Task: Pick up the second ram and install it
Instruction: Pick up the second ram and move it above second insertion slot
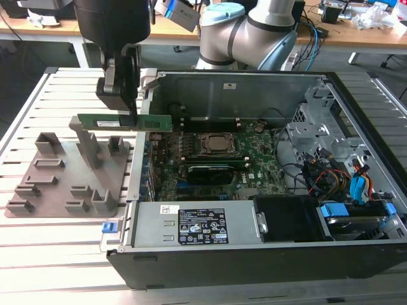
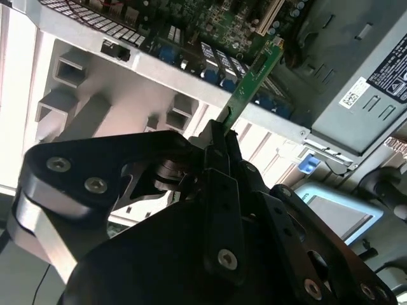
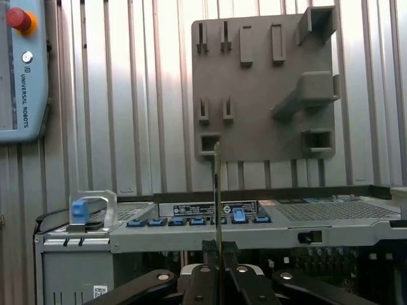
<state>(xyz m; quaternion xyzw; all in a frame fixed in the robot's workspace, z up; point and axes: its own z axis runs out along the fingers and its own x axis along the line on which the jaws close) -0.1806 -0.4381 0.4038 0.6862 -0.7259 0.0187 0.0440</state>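
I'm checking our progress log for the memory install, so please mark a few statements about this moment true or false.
1. The hand is shut on the thin green ram stick. True.
2. That stick is seated in the large green motherboard. False: it hangs in the air in the hand, near the grey plastic fixture tray.
3. The fixture tray lies on the slatted metal table, at the exterior view's left of the dark computer case. True.
4. The case is closed. False: it is open and the motherboard is exposed.
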